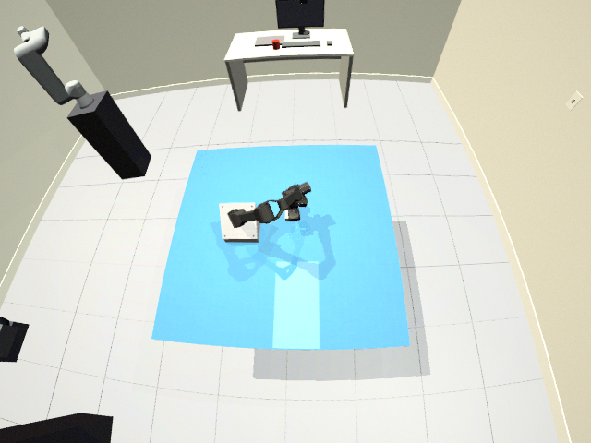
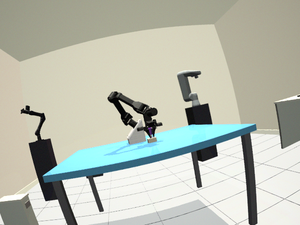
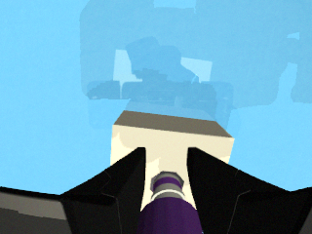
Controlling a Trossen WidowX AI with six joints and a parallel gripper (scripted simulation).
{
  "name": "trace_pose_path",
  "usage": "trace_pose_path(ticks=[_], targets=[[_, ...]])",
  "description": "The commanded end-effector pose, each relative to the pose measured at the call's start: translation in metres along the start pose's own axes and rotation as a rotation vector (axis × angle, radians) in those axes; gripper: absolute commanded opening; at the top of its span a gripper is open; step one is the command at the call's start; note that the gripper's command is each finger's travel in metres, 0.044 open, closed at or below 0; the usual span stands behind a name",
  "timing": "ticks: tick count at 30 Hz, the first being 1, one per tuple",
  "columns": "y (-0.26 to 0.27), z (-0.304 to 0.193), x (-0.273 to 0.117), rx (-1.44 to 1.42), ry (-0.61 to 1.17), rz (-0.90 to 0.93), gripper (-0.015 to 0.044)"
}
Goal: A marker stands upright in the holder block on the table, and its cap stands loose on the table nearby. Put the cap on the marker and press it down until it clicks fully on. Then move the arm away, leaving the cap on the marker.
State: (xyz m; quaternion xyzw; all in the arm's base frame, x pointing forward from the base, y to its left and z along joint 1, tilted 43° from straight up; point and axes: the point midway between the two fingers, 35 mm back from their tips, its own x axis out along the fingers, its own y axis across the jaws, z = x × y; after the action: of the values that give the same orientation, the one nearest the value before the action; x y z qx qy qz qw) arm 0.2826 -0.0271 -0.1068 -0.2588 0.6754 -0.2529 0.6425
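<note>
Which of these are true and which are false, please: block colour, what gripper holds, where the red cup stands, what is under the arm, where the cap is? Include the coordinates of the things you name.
1. The holder block (image 1: 286,220) (image 2: 152,140) (image 3: 132,141) is cream. True.
2. The gripper (image 2: 151,137) (image 3: 167,155) holds nothing. False: it is shut on the purple cap (image 2: 150,131) (image 3: 170,219).
3. The red cup (image 1: 275,44) stands on the blue table (image 1: 333,181) (image 2: 96,160) (image 3: 39,122). False: on the white desk (image 1: 336,51) (image 2: 289,121).
4. The arm is mounted on a white base (image 1: 250,232) (image 2: 138,138). True.
5. The cap lies far from the block. False: it is directly above it.
</note>
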Motion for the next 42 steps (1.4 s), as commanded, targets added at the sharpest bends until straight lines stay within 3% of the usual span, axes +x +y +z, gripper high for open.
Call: trace_pose_path(ticks=[1, 20, 36, 39, 42], targets=[[-0.001, 0.0, 0.012, 0.01, 0.023, -0.002, 0.0], [-0.001, 0.0, 0.012, 0.01, 0.023, -0.002, 0.0], [0.0, 0.0, 0.0, 0.0, 0.0, 0.0, 0.042], [0.0, 0.001, -0.003, 0.0, 0.0, 0.0, 0.044], [0.002, 0.004, -0.047, -0.002, -0.003, 0.003, 0.044]])
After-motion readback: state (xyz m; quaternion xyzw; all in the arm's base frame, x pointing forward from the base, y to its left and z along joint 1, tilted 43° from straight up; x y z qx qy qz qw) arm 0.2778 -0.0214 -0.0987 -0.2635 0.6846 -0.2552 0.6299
